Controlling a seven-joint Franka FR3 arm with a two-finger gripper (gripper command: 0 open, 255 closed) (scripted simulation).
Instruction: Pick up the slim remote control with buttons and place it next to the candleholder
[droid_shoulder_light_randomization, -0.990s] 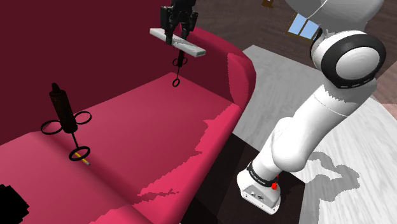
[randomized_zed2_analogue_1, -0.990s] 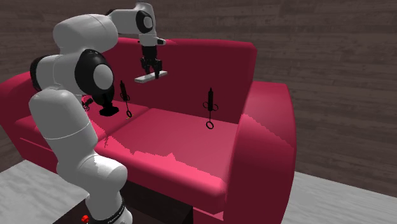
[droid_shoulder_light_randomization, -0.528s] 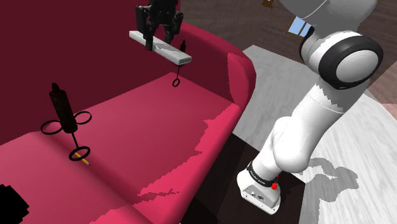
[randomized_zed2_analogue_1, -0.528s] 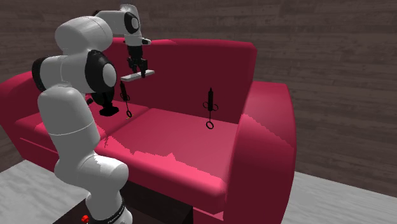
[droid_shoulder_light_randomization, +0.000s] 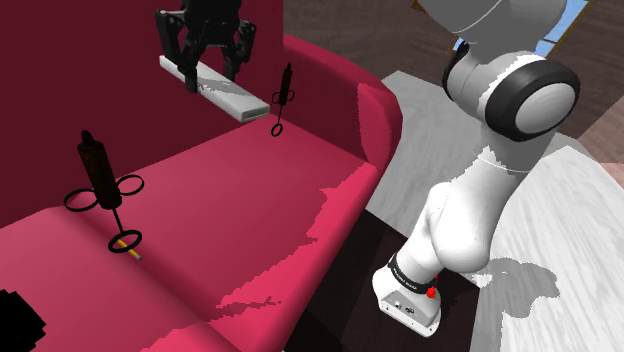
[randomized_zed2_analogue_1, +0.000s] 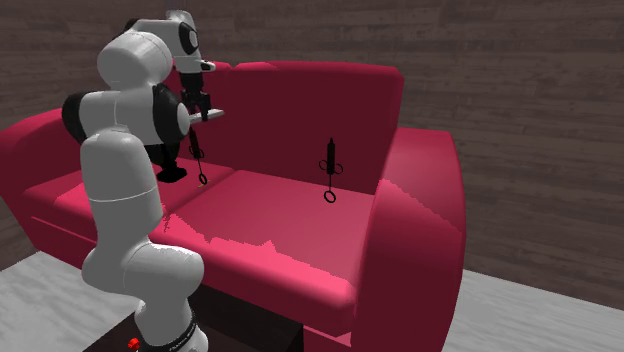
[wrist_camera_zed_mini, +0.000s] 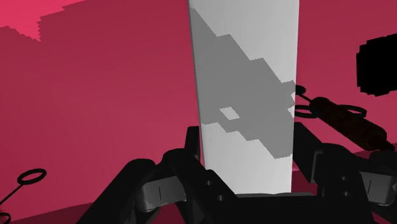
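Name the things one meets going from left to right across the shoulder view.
large black candleholder → grey remote, clasped in the gripper → small black candleholder → white arm

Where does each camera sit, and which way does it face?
Shoulder view: beside the stand, looking down over the red sofa; white arm, end effector clasping the slim grey remote.
Second exterior view: before the sofa, facing it; whole arm.
Wrist view: on the hand, looking along the remote at the seat; black fingers.
Shared: remote and black ringed candleholder in all three.
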